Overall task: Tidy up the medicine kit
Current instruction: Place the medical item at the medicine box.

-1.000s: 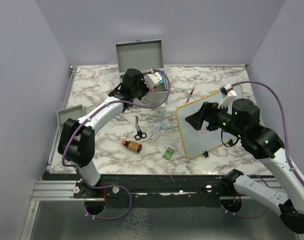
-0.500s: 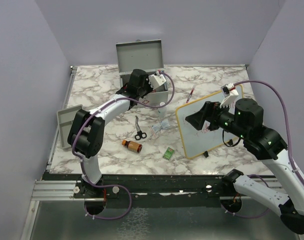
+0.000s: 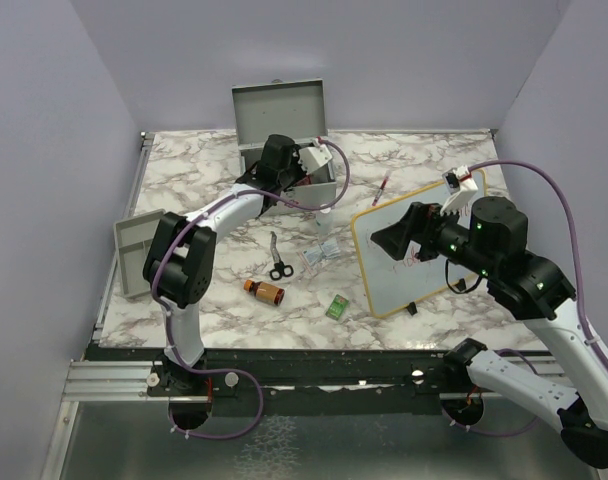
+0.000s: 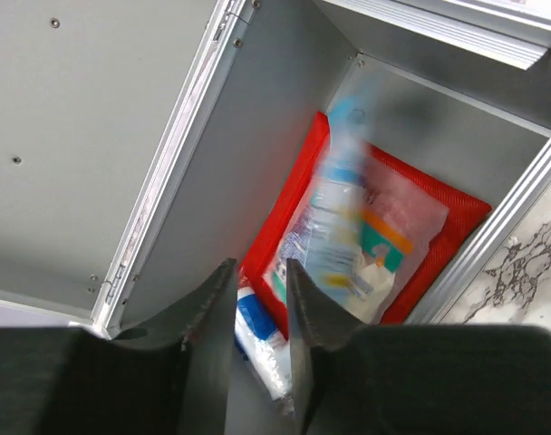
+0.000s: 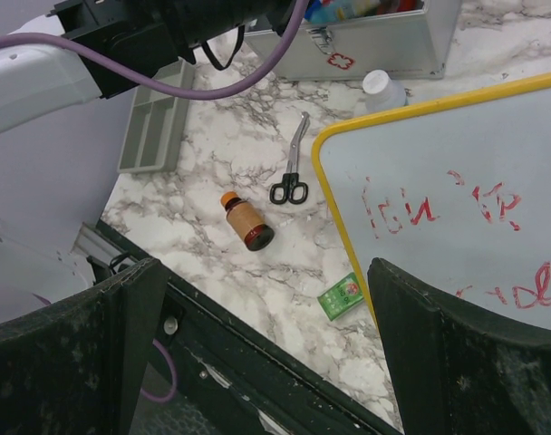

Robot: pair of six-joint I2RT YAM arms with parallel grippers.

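The medicine kit (image 3: 280,112) stands open at the back of the table, lid raised. My left gripper (image 3: 304,176) reaches down into it. In the left wrist view the left gripper (image 4: 261,276) is open by a narrow gap, with nothing between its fingers. Below it inside the kit (image 4: 257,136) a red pouch (image 4: 439,208) lies with a blurred clear packet (image 4: 348,227) on it and a blue-white packet (image 4: 257,326) beside it. My right gripper (image 3: 384,240) hangs wide open and empty over the whiteboard's left edge; in its own view the right gripper (image 5: 265,267) frames the table's near edge.
On the marble lie scissors (image 3: 279,258), a brown bottle (image 3: 265,291), a green packet (image 3: 336,307), small sachets (image 3: 322,250), a white bottle (image 3: 324,222) and a red pen (image 3: 383,188). A yellow-framed whiteboard (image 3: 384,290) lies right. A grey divided tray (image 3: 136,250) sits at the left edge.
My left arm has swung further over and into the open kit, and its jaws have parted slightly. The right arm has not moved.
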